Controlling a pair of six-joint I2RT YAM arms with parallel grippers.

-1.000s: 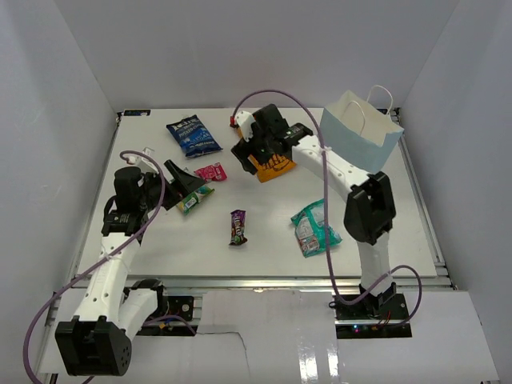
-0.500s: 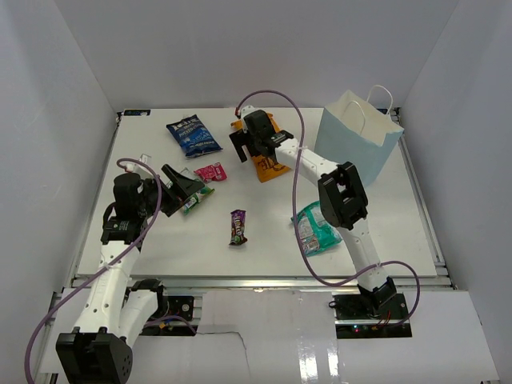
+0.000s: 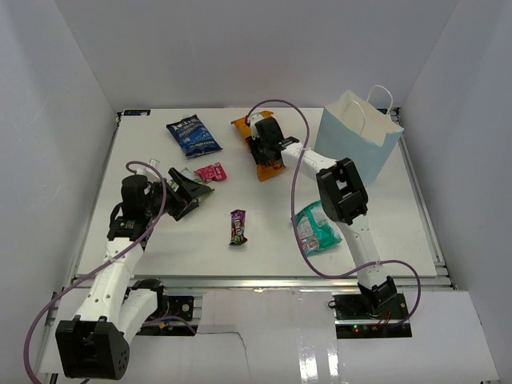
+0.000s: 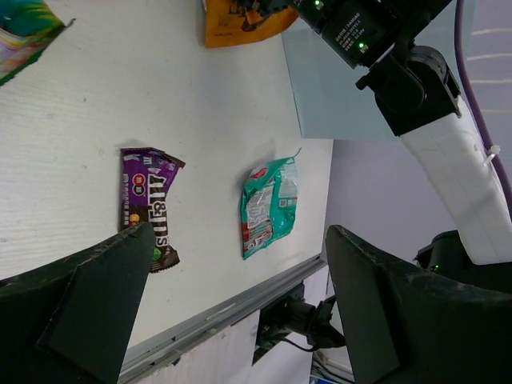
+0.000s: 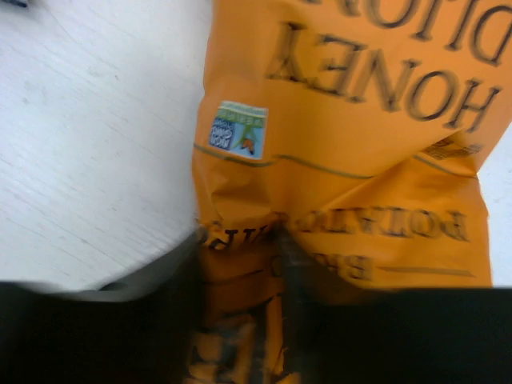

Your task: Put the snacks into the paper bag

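**Right tool** (image 5: 238, 248): is being lowered onto the chip bag (image 5: 352, 160). A creased fold of the bag is being pinched between its fingers. The bag is being kept flat on the tabletop (image 3: 264, 248), at the far middle and near the paper bag (image 3: 360, 140) but apart from it.

**Left tool** (image 3: 188, 190): is being held with its fingers spread wide and nothing between them, well above the left side. The green packet (image 4: 24, 32) is being partly covered by it from above, and the pink packet (image 3: 211, 172) is lying just beyond.

**Other snacks:** the blue bag (image 3: 193, 136) is lying at the far left, the candy bar (image 3: 238, 226) near the middle, and the teal packet (image 3: 314, 228) beside the right arm.

**Progress:** all six snacks are being counted on the tabletop, outside the paper bag, so by this count nothing is bagged yet. The first pickup, of the chip bag, is judged to be under way. Five further snacks are being left for later.

**Views:**
- The whole layout and the whole upright paper bag are being shown only from the top, where the right tool's grip is hidden under its own body.
- The grip on the orange foil is being shown only by the right wrist.
- The spread of the left fingers is being shown by the left wrist, with the candy bar and teal packet framed between them.
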